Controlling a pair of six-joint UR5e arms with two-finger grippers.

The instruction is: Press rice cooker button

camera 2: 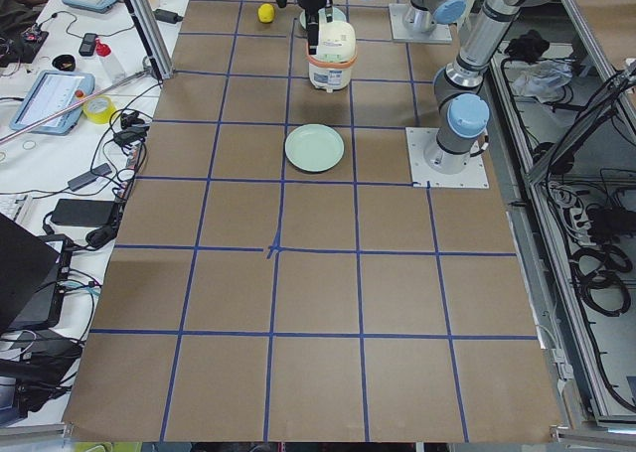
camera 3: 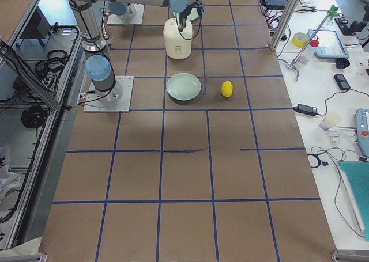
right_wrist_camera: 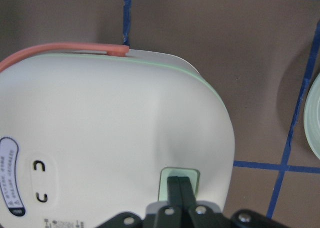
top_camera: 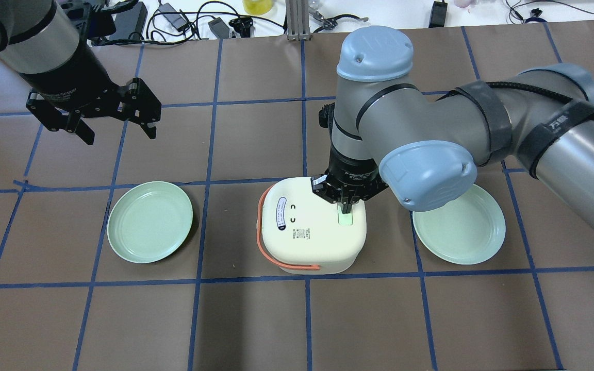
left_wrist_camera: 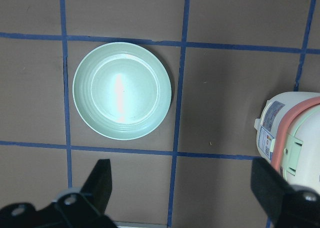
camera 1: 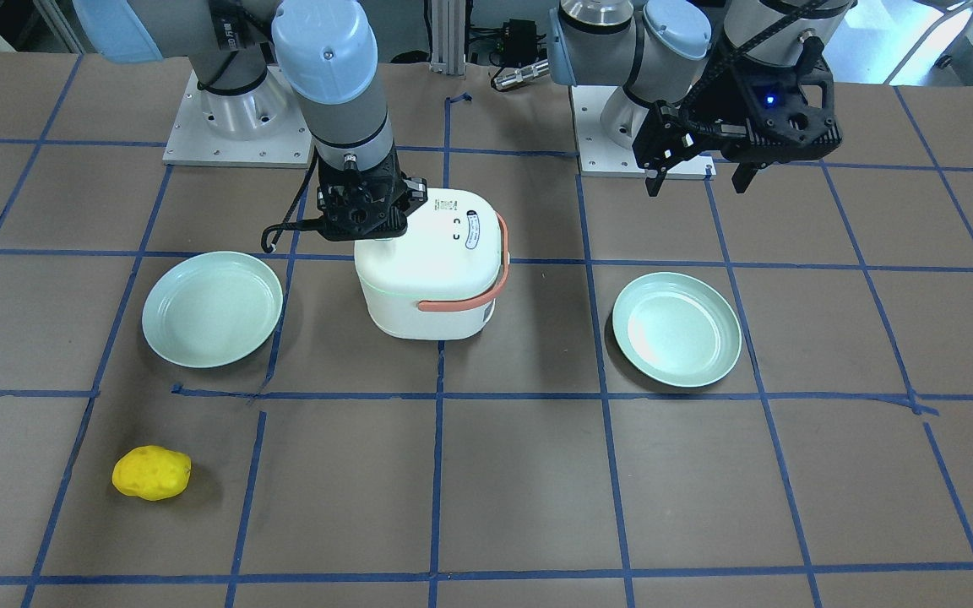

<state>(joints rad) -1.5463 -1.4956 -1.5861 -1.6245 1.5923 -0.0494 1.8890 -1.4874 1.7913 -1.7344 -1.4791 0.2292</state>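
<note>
The rice cooker button (top_camera: 345, 219), a pale green rectangle, sits on the lid of the white rice cooker (top_camera: 310, 232), near the edge facing my right side. The cooker stands mid-table on the brown table (top_camera: 256, 144), which is ruled into squares by blue tape. My right gripper (top_camera: 346, 207) points straight down with its two fingers closed against each other, their tips on the button. My right wrist hangs over that part of the lid and hides it from the front camera. My left gripper (top_camera: 120, 135) hovers well off to my left, jaws spread wide and holding nothing.

An orange handle (top_camera: 263, 242) lies folded down around the cooker's left side. One green plate (top_camera: 150, 221) lies to the cooker's left and another green plate (top_camera: 459, 226) to its right, each apart from it. A lumpy yellow object (camera 1: 151, 473) lies beyond the right plate.

The lid carries an oval label (top_camera: 280, 216), two small C-shaped marks and a patch of fine print, all too small to read.
</note>
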